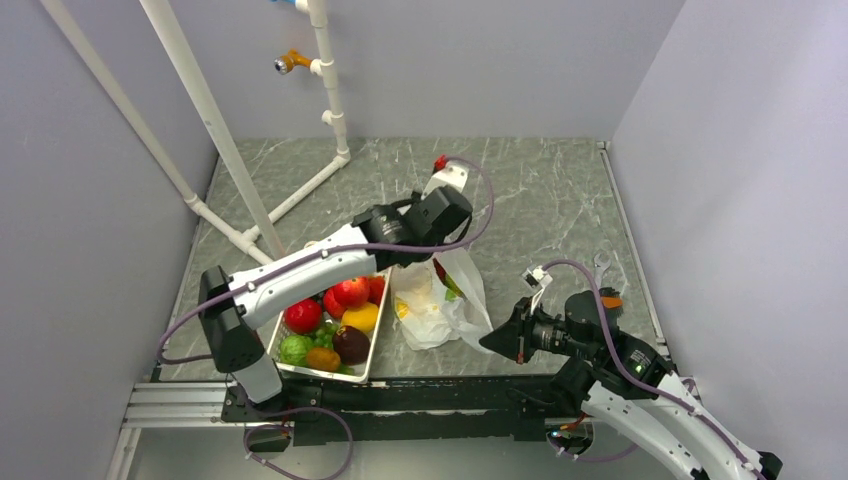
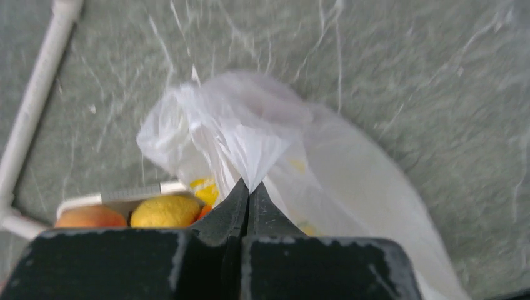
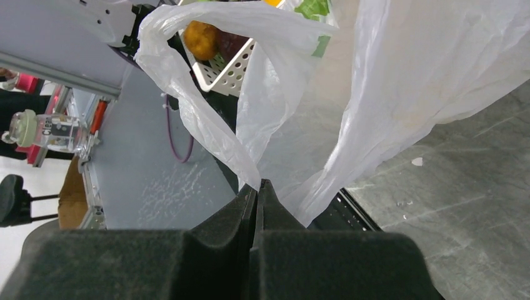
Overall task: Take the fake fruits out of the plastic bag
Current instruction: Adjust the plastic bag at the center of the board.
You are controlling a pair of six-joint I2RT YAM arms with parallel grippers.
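Evidently the job is sitting at an early stage. The bag (image 1: 440, 305) is lying on the table (image 1: 560, 200) just beside the basket (image 1: 377, 345), with its far end being held up. The fruits (image 1: 414, 293) are showing partly as colour through the film and partly through the open mouth: a yellow patch low in the bag and some red and green nearer the raised end. Judging from that, the emptying is not yet done. How many pieces are waiting inside I cannot tell through the crinkles.

The left gripper (image 2: 249, 187) is clenching a gathered peak of film, its fingers pressed together with the plastic fanning out beyond them. The right gripper (image 3: 257, 187) is likewise clamping a twisted strand of the bag, apparently part of a handle loop, toward the table's near edge. So the two are gripping opposite ends, and the bag is being drawn out between them with its mouth open.

The basket is carrying its own load: several red pieces, a yellow one, a green one, an orange-brown one and a dark purple one, packed touching each other. Whether any of these came from the bag I am not able to say. What is remaining, as I am judging it, is tipping the bag so the fruits are coming free.
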